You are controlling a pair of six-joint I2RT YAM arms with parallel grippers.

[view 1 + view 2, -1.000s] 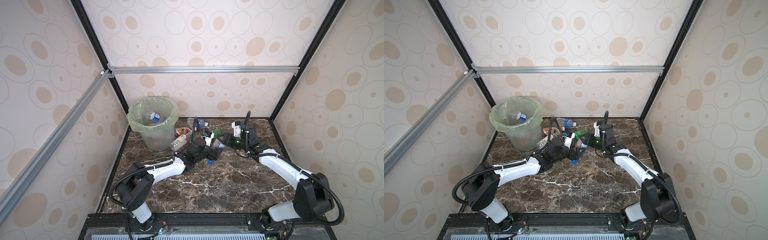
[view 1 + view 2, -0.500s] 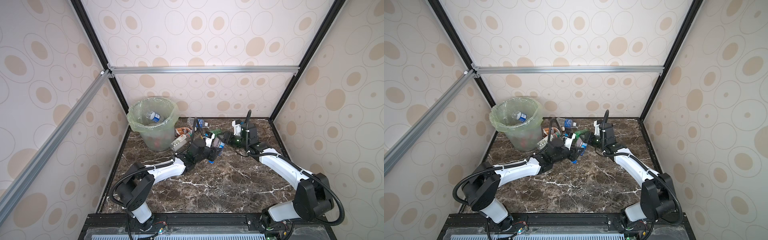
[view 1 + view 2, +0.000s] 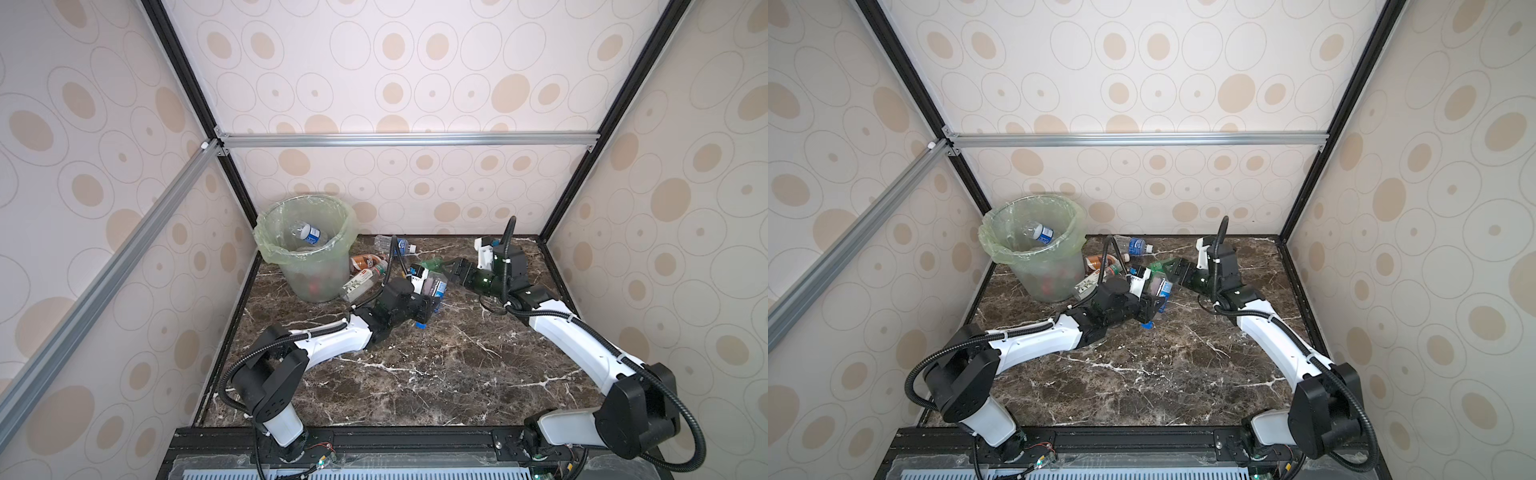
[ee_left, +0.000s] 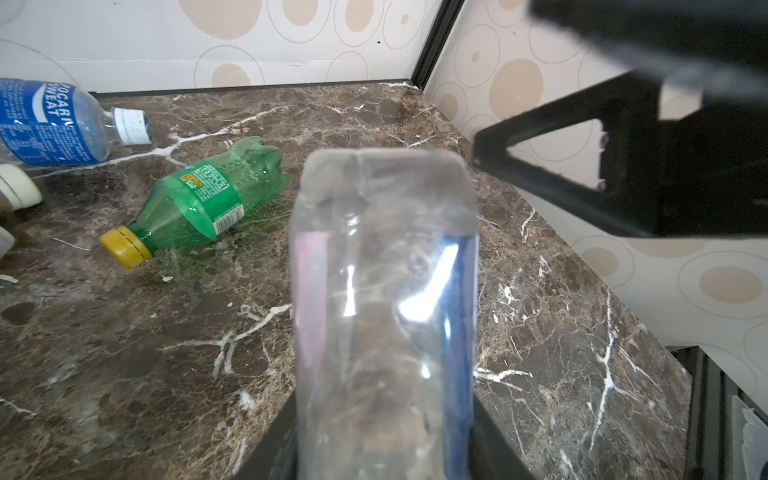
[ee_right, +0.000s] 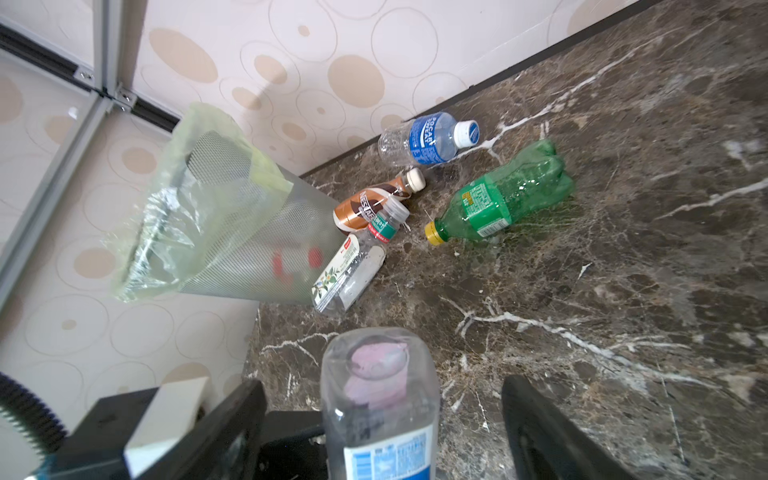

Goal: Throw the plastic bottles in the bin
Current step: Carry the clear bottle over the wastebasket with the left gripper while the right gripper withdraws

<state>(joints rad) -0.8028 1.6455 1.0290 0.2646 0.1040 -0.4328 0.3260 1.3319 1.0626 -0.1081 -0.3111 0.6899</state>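
A clear bottle with a blue label (image 3: 435,286) (image 5: 378,395) hangs above the marble floor, and my left gripper (image 3: 428,300) (image 4: 382,449) is shut on its lower part. My right gripper (image 3: 456,271) (image 5: 382,428) is open around the bottle's other end, with a gap at each of its fingers (image 5: 540,428). The bin (image 3: 270,249) (image 5: 232,216) stands in the back left corner, with a blue-labelled bottle (image 3: 309,233) inside it. A green bottle (image 4: 208,199) (image 5: 498,199) lies on the floor beyond both grippers.
Between the bin and the green bottle lie a blue-labelled bottle (image 5: 428,137), a brown one (image 5: 365,203) and a white-labelled clear one (image 5: 353,266). Patterned walls enclose the marble floor (image 3: 415,374) on three sides.
My left gripper has shut on the clear bottle. My right gripper, which held it before, has opened wide. Both arms have stayed nearly in place.
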